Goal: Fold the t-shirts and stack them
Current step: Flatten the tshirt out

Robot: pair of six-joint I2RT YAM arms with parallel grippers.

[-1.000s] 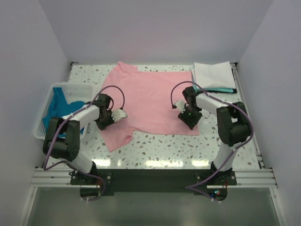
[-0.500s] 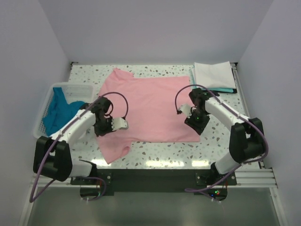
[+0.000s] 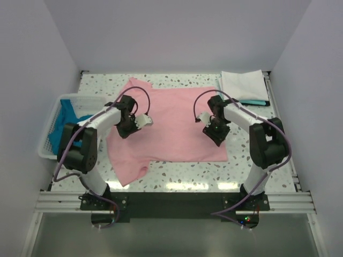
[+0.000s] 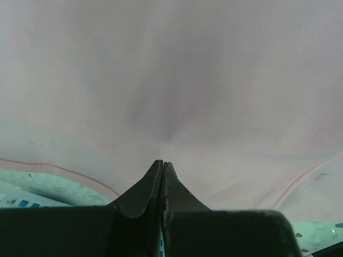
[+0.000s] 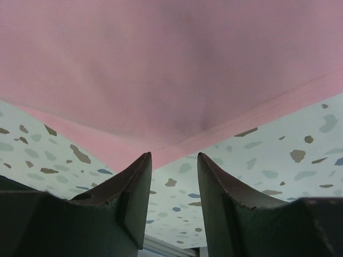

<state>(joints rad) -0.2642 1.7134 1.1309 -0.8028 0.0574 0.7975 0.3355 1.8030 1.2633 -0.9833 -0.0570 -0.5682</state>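
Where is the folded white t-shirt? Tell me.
In the top view, the folded white cloth t-shirt lies far right on the speckled table, atop a teal-blue one, beside the spread light pink t-shirt.

Pink t-shirt (image 3: 171, 120) is soft matt cloth, fine knit showing up close, stitched hem along the edge; white t-shirt (image 3: 244, 84) looks like the same matt cloth, and so does the teal t-shirt (image 3: 65, 119); basket (image 3: 51, 104) is white plastic lattice, a bit shiny; table (image 3: 182, 167) is smooth speckled stone-look stuff with some sheen near the front; rail (image 3: 289, 202) is bare silvery metal; right gripper (image 5: 172, 156) has dark matt fingers (image 5: 133, 187), plastic by the look, scuffed pale at the edges; left gripper (image 4: 162, 162) same dark matt finish.
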